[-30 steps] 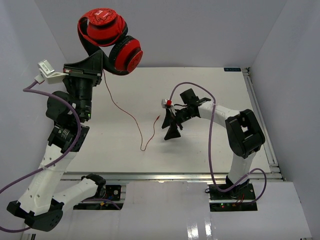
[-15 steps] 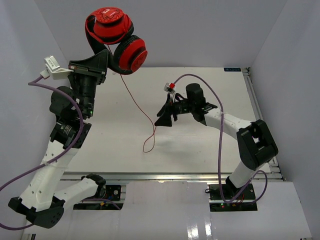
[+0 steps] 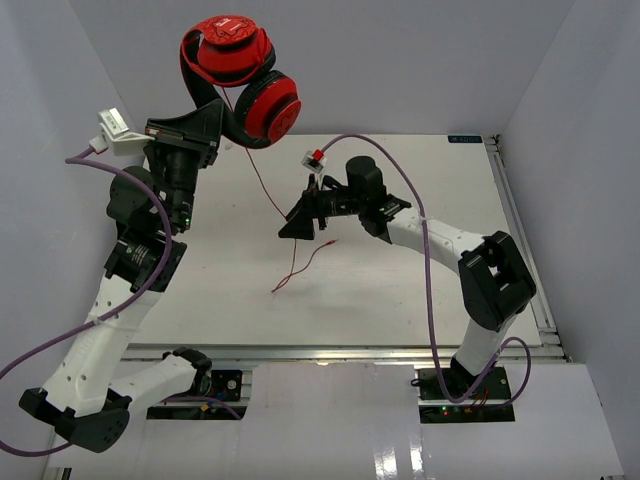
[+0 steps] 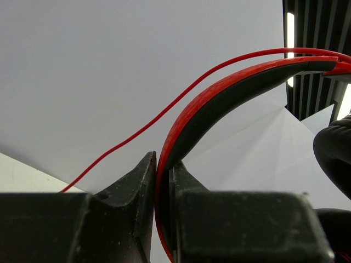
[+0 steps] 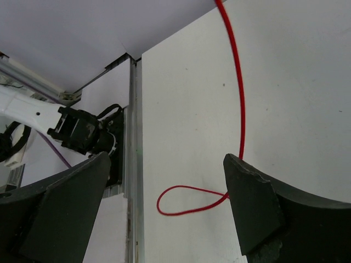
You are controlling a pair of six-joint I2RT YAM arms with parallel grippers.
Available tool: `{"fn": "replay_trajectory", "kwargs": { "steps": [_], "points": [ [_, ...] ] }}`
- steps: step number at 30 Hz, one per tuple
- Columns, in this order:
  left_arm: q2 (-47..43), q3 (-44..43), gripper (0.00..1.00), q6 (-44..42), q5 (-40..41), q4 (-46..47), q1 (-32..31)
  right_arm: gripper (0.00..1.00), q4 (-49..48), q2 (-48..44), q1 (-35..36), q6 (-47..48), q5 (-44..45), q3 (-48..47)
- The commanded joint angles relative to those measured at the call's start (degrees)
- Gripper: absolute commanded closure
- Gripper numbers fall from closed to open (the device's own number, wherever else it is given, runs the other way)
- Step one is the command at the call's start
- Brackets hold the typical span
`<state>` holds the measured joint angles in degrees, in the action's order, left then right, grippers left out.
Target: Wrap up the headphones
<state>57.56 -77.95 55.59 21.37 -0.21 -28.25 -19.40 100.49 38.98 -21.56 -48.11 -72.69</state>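
Left gripper point(image 4: 163, 164) is clamped on the headband of the headphones point(image 3: 240, 75), raised at upper left of the top view. Right gripper point(image 3: 297, 222), at centre, is spread wide and grasps nothing; the cord point(image 5: 242, 109) hangs beside one finger.

The headphones point(image 3: 240, 80) sit high above the far-left corner of the counter point(image 3: 420, 290), their band clamped between the fingers of the left pincer point(image 3: 205, 128) directly below them. The cord point(image 3: 262, 185) hangs from the headphones down and to the right, with its end lying on the counter's middle. The right pincer point(image 3: 298, 225) stands above mid-counter, right of the left pincer, and the cord passes through its spread fingers, close to one finger.
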Motion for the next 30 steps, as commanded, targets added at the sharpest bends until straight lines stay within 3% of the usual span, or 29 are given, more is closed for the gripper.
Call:
{"fn": "replay_trajectory", "kwargs": {
  "steps": [1,8,17,19,22,23,25,26,30],
  "points": [
    [-1.6,-3.2,1.0,1.4,-1.0,1.8,0.0,0.1,5.7,0.0,0.6,5.6,12.1,-4.9],
    [-1.7,-2.9,1.0,1.8,-1.2,1.9,0.0,0.06,11.6,-1.1,4.7,18.2,26.2,-5.7],
    [-2.7,-2.0,1.0,1.9,-0.9,1.8,0.0,0.0,9.4,0.7,7.2,16.1,13.9,-1.8],
    [-2.8,-2.0,1.0,1.7,-0.7,1.6,0.0,0.12,7.9,0.6,8.2,15.1,12.0,-0.1],
    [-2.9,-1.8,1.0,1.6,-0.4,1.7,0.0,0.47,6.7,0.0,9.0,15.1,12.4,1.5],
    [-2.9,-1.7,1.0,1.6,-0.3,1.7,0.0,0.48,6.7,-0.4,9.0,15.2,12.4,1.5],
    [-2.9,-1.4,1.0,0.8,0.8,1.0,0.0,0.85,7.2,-2.9,8.8,17.0,13.7,3.4],
    [-2.9,-1.3,1.0,0.0,1.3,0.7,0.0,0.92,7.3,-3.9,8.5,17.9,13.9,4.2],
    [-2.9,-0.9,1.0,-4.0,4.4,-2.0,0.0,0.92,7.4,-14.6,7.2,21.2,16.1,10.1]
  ]
}}
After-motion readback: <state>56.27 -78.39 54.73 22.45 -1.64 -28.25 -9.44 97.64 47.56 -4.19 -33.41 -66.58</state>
